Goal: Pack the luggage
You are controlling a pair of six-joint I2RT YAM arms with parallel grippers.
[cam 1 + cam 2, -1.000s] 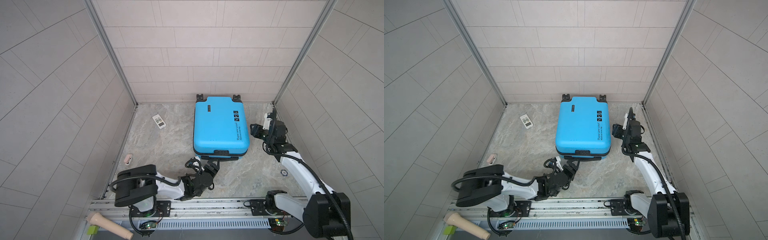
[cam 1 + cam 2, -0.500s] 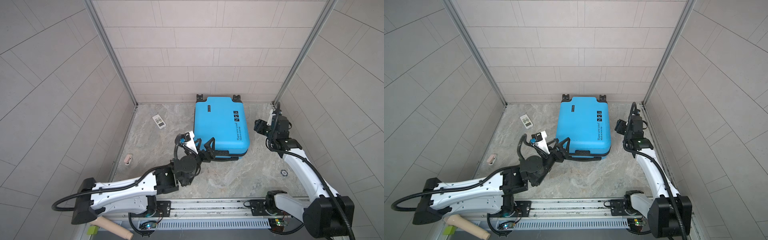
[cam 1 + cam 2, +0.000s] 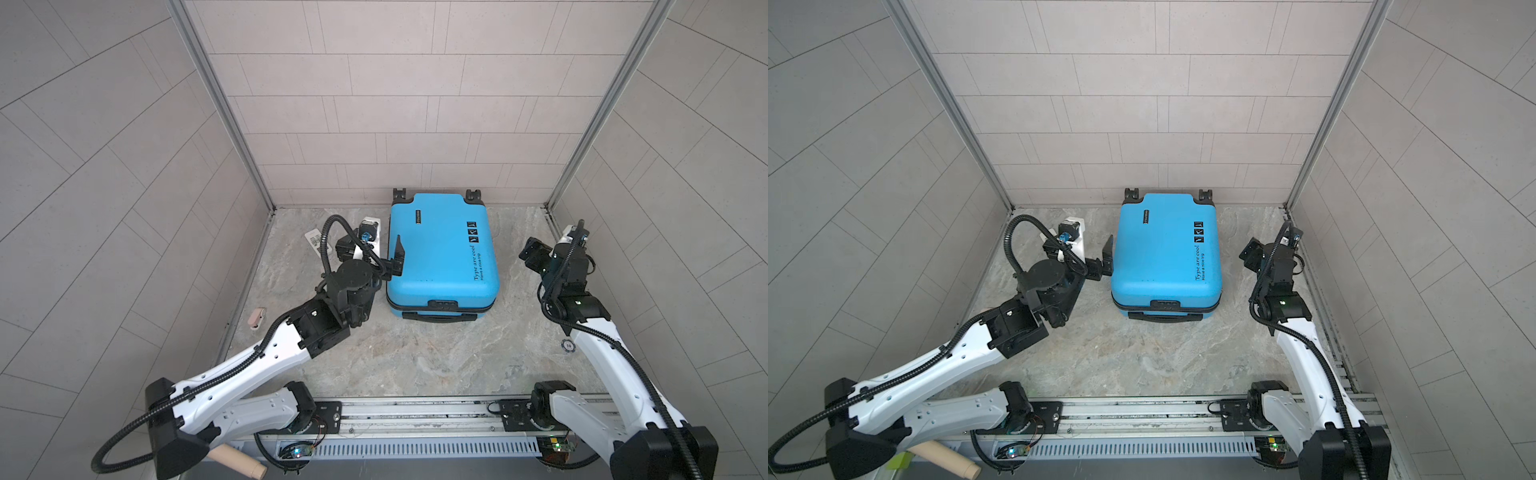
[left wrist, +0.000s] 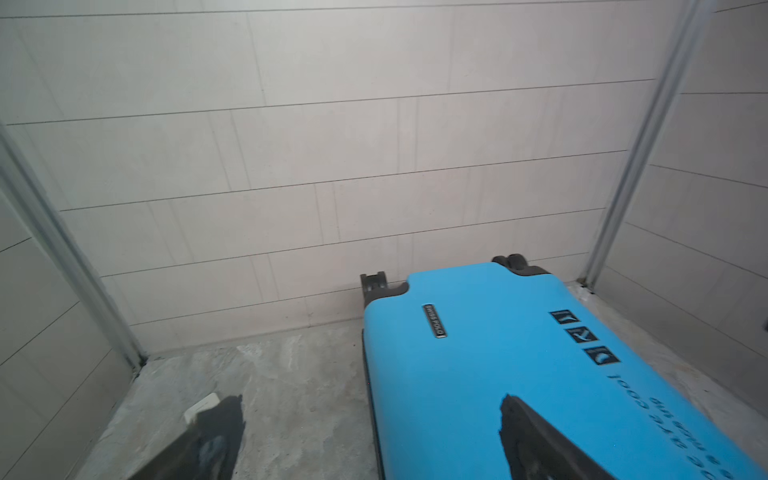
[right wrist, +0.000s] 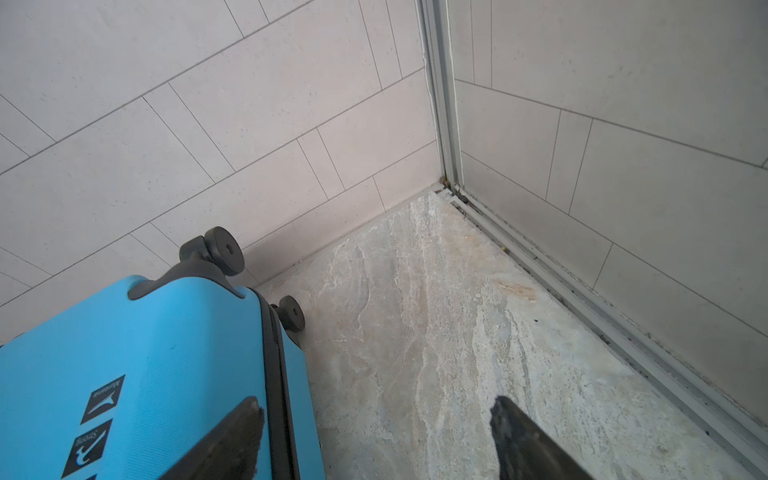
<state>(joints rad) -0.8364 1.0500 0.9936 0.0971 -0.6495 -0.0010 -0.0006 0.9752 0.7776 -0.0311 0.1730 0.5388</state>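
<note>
Evidently closed luggage point(image 3: 442, 253) (interior hidden)

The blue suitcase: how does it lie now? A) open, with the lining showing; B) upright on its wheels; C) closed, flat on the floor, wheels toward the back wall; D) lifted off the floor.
C: the suitcase lies flat and shut, its wheels at the back wall.

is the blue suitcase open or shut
Shut. The luggage lies flat with both shells together along the black zipper; no lining shows.
</note>
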